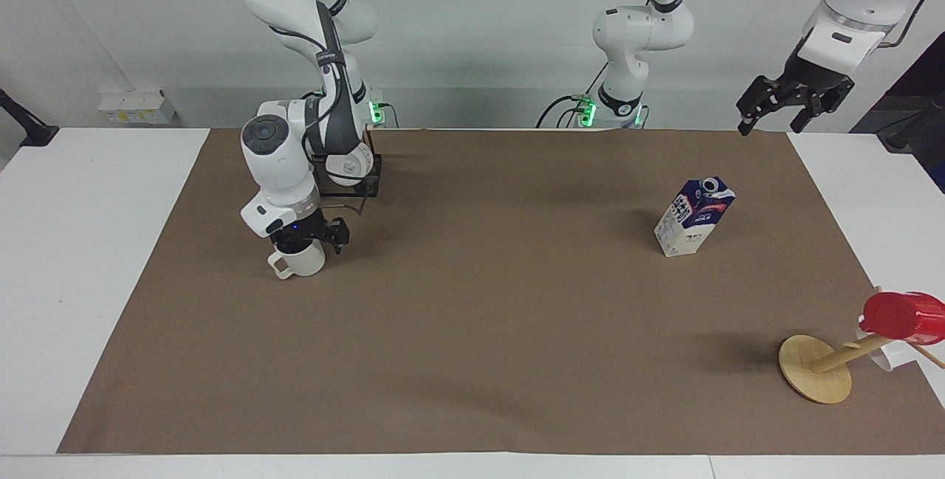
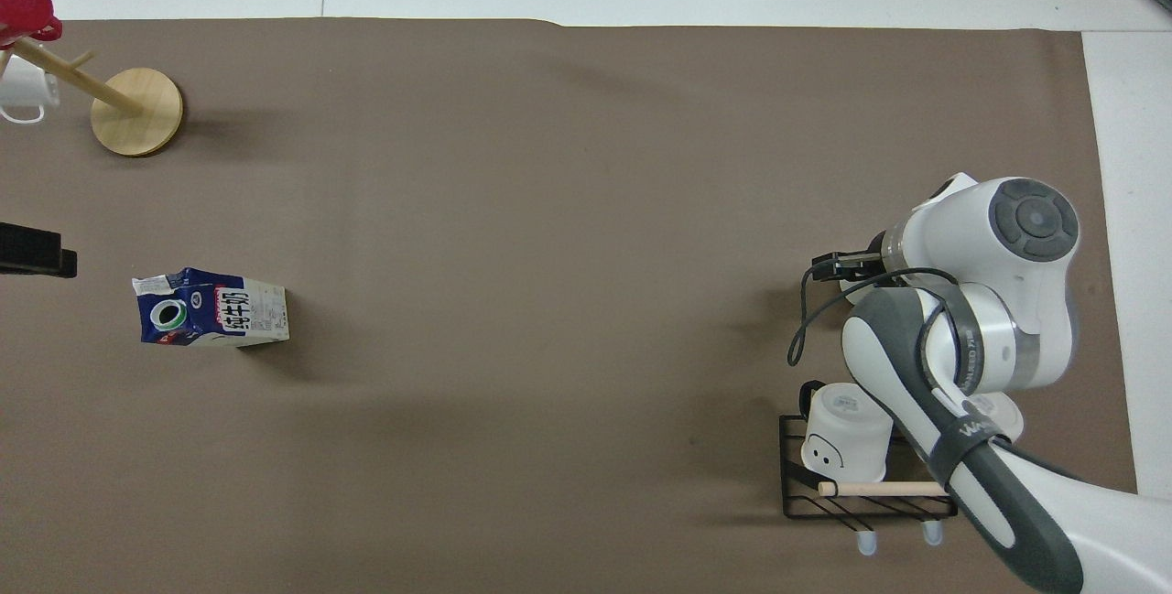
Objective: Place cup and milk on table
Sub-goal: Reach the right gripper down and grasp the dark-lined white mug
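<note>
— White tabletop (image 1: 88, 280) is seen under a wide brown paper sheet (image 1: 480, 331). What is set on it, reckoned from the black wire rack (image 1: 369, 178)?

— The milk (image 1: 692, 217) is stood upright on the paper, well apart from the rack toward the left arm's end of the table. Its long axis is vertical and its cap is uppermost. The cup (image 1: 304, 262) is stood mouth-up just beside the rack, farther from the robots than it, with the handle turned away from the rack.

— Which jaws are better placed?

— The right gripper (image 1: 307, 237) is lowered straight onto the cup. Its jaws are held apart, one finger at each side of the rim, and no firm grip can be confirmed. The left gripper (image 1: 790, 106) is hung high and well apart from the rack, jaws spread and empty; that arm is judged to be waiting. The coming move is judged to turn on the right jaws being closed across the rim, clear of the handle.

— Can any writing be read?

— White characters are carried on the milk's red label, though they cannot be read with confidence. A smiling face is printed on a white mug (image 2: 847, 434) in the rack.
</note>
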Tool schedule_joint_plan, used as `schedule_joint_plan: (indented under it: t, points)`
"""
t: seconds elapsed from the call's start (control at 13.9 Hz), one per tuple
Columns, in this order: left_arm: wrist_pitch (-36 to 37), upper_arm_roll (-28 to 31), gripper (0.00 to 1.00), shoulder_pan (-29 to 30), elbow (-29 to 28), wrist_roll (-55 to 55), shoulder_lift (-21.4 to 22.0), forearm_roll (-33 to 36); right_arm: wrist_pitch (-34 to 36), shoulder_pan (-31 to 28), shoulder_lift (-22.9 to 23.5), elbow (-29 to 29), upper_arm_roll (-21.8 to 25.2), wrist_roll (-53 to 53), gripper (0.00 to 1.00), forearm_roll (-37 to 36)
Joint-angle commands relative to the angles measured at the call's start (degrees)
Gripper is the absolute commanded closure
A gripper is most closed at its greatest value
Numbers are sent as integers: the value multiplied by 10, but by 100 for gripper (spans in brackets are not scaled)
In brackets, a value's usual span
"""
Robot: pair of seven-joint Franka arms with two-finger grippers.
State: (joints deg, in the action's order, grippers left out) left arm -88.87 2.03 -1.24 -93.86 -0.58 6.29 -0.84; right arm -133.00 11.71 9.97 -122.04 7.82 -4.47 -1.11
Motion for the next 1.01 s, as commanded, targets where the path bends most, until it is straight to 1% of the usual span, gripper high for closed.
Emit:
schedule_joint_plan:
  t: [0.0, 0.07, 0.14, 0.29, 0.43, 0.58, 0.65, 0.79, 0.94]
  points:
    - [15, 3, 0, -4, 15, -6, -6, 10, -10, 2, -1, -4, 0, -9, 67, 7]
    - [15, 3, 0, -4, 15, -6, -6, 10, -10, 2, -1, -3, -1, -10, 86, 7]
    - [15, 3, 0, -4, 15, -6, -6, 10, -10, 2, 0, -2, -1, -10, 100, 7]
    - [15, 3, 0, -4, 15, -6, -6, 10, -9, 2, 6, 7, -1, -21, 100, 7]
    - [15, 3, 0, -4, 15, -6, -6, 10, -6, 1, 16, 28, -1, -37, 100, 10]
    - [15, 3, 0, -4, 15, -6, -6, 10, -2, 2, 25, 47, -1, -55, 100, 50]
    - [15, 3, 0, -4, 15, -6, -6, 10, 2, 2, 25, 59, 0, -64, 100, 59]
    - [15, 3, 0, -4, 15, -6, -6, 10, 12, 10, 22, 82, -1, -126, 100, 59]
    - [15, 3, 0, -4, 15, -6, -6, 10, 31, 35, 18, 108, -1, -172, 100, 57]
